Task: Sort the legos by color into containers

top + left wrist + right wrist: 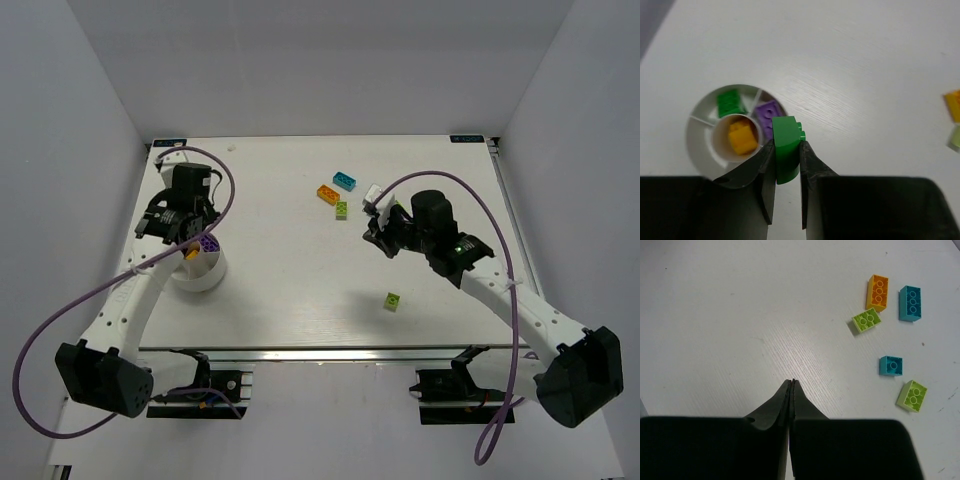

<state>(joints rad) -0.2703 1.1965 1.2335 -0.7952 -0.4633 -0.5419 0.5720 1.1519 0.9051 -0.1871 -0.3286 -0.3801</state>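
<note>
Risk: left gripper (787, 143), jaws pinched narrow on a dark green brick (786, 131), hung over the bowl (696, 131) edge by the purple brick (767, 113). Released there, it could probably land in the purple wedge or bounce out. Bowl was white and divided, with the sorted green brick (730, 103) one wedge over. Right gripper (791, 383) was shut, empty.

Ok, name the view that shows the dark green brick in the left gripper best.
Left wrist: the dark green brick sits large and sharp, pinched by the left gripper. The top external view does not show it clearly, and the right wrist view misses it entirely.
</note>
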